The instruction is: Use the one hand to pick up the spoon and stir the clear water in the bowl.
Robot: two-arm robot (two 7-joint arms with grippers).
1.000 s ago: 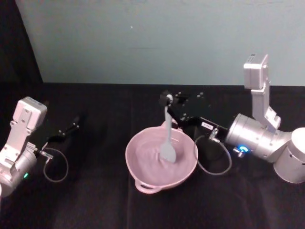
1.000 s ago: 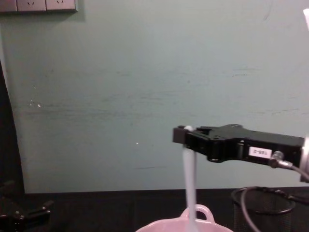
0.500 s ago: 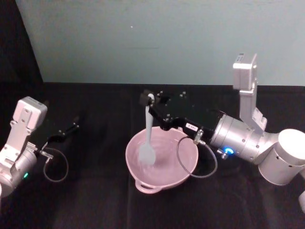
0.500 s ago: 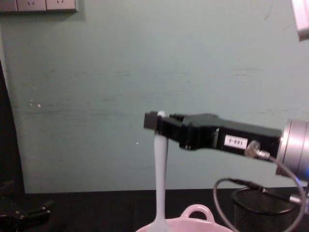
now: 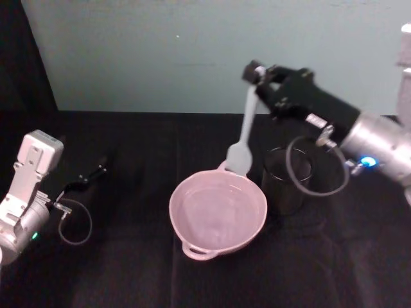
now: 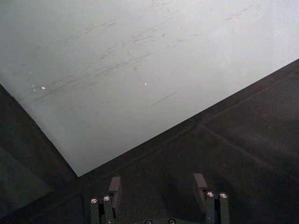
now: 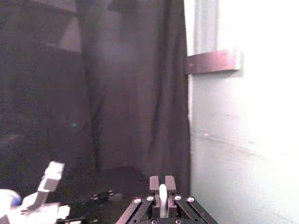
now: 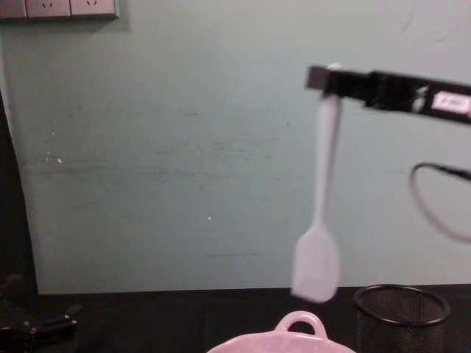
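the bowl (image 8: 294, 337) is cut off by the chest view's lower edge; the spoon (image 8: 320, 220) blurs.

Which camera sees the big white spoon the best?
The chest view: the whole spoon hangs from the right gripper, clear of the pink bowl. The head view shows it from above. The right wrist view shows just the handle tip.
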